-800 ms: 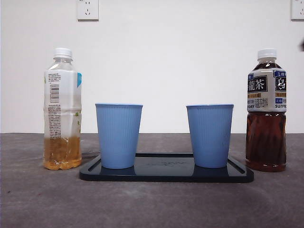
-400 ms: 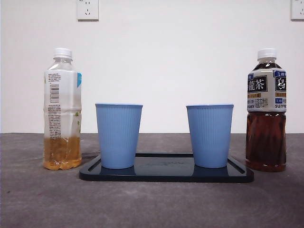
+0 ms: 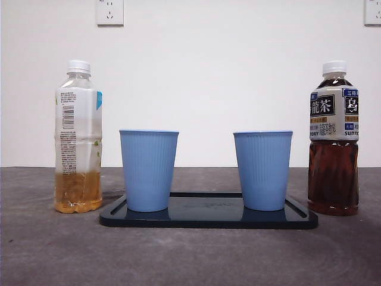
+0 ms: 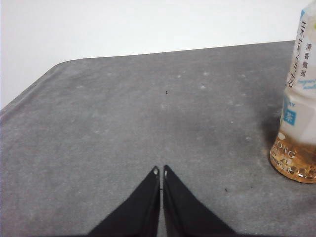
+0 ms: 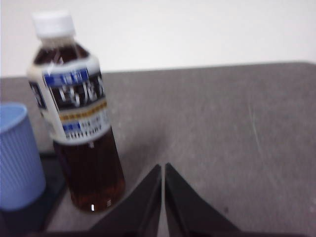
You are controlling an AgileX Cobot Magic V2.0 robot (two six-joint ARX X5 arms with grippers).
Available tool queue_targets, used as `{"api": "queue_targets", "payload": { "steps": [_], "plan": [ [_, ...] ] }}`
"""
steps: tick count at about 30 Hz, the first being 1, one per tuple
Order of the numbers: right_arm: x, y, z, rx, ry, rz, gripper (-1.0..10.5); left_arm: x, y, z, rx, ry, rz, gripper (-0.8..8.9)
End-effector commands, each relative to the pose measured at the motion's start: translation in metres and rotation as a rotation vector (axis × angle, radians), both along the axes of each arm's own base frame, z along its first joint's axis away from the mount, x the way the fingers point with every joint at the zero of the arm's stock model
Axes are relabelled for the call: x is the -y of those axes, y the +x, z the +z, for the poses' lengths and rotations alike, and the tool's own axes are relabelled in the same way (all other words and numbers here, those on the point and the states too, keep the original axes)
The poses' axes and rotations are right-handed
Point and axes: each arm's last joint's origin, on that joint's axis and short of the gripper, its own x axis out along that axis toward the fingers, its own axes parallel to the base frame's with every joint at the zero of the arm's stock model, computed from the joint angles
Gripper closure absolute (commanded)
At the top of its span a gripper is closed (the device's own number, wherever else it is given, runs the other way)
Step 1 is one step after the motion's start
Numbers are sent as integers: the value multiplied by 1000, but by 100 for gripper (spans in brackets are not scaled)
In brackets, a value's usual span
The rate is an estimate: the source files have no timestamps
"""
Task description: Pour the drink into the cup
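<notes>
Two blue ribbed cups, one on the left (image 3: 149,170) and one on the right (image 3: 263,170), stand upright on a dark tray (image 3: 208,218). A capped bottle of dark tea (image 3: 333,140) stands to the right of the tray, upright. A capped bottle with a little pale yellow tea (image 3: 78,137) stands to the left. My right gripper (image 5: 162,168) is shut, empty, hanging beside the dark tea bottle (image 5: 79,108) without touching it. My left gripper (image 4: 160,171) is shut and empty, apart from the pale bottle (image 4: 298,108). Neither gripper shows in the front view.
The grey table (image 3: 190,256) runs to a white wall with two sockets, one above the pale bottle (image 3: 110,11) and one at the far right (image 3: 372,11). In the left wrist view the rounded table corner (image 4: 54,66) lies beyond the gripper.
A dark tip at the front view's right edge a second ago has gone out of view. Bottles, cups and tray have not moved.
</notes>
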Motion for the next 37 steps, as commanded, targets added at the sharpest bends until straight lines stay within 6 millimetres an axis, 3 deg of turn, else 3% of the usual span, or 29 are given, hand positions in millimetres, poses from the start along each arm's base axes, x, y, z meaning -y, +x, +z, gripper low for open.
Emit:
{"api": "queue_targets", "payload": {
  "steps": [1, 37],
  "plan": [
    [0, 0, -5, -36, -6, -5, 940, 0, 1, -5, -3, -7, 6, 806],
    [0, 0, -6, -49, 7, 1, 940, 0, 1, -5, -3, -7, 6, 806]
  ]
}}
